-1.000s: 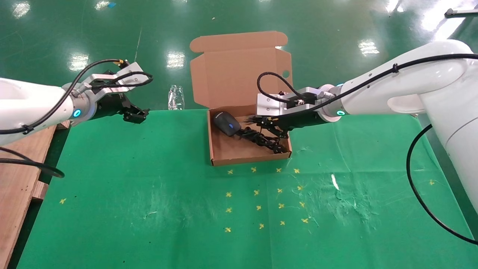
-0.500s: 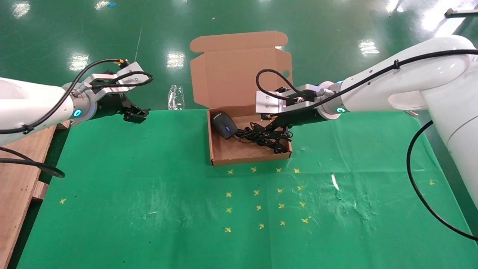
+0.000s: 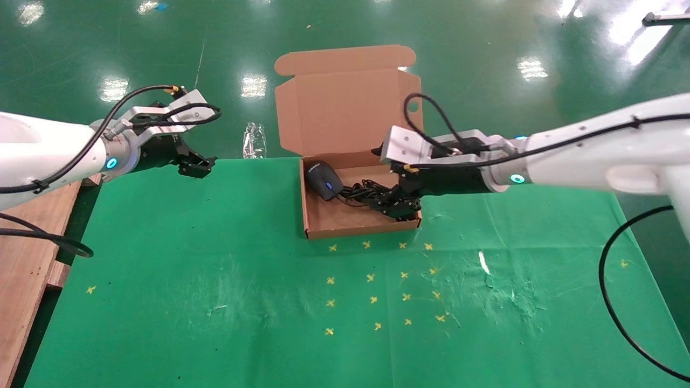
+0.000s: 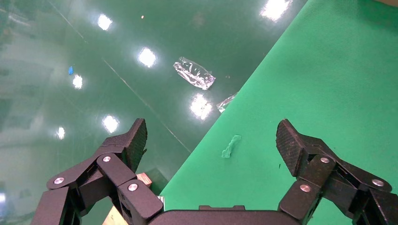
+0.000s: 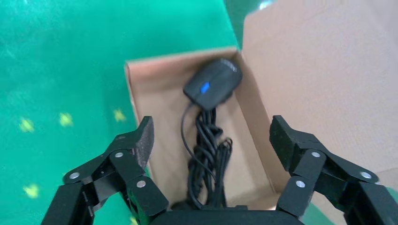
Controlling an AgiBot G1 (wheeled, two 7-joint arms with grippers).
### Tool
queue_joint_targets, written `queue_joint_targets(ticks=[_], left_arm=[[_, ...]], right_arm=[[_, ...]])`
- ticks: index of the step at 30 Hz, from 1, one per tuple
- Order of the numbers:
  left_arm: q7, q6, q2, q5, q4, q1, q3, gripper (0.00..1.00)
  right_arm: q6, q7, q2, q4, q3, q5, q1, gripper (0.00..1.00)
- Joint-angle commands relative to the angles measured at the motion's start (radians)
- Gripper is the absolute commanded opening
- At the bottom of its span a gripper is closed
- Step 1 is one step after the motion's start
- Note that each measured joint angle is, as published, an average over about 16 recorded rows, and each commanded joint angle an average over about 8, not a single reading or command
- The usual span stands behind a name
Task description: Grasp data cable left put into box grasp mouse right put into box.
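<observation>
On green cloth (image 3: 215,258), box (image 3: 345,226) holds mouse (image 3: 325,180) and data cable (image 3: 385,199); both grippers (image 3: 409,202) (image 3: 197,164) spread, empty.

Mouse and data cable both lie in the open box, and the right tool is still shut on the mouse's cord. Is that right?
Not quite. The mouse and data cable do lie in the open box, but the right wrist view shows the right tool open, its fingers spread above the cable, holding nothing.
</observation>
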Motion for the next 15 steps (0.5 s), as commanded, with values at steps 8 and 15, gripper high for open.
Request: queue_joint_targets(ticks=[8, 15], left_arm=[[0.000, 0.000, 0.000, 0.000, 0.000, 0.000, 0.000, 1.00], [0.000, 0.000, 0.000, 0.000, 0.000, 0.000, 0.000, 1.00]], right_arm=[[-0.068, 0.068, 0.111, 0.138, 0.066, 0.159, -0.100, 1.00], [-0.120, 0.121, 0.197, 0.244, 0.117, 0.281, -0.177, 1.00]])
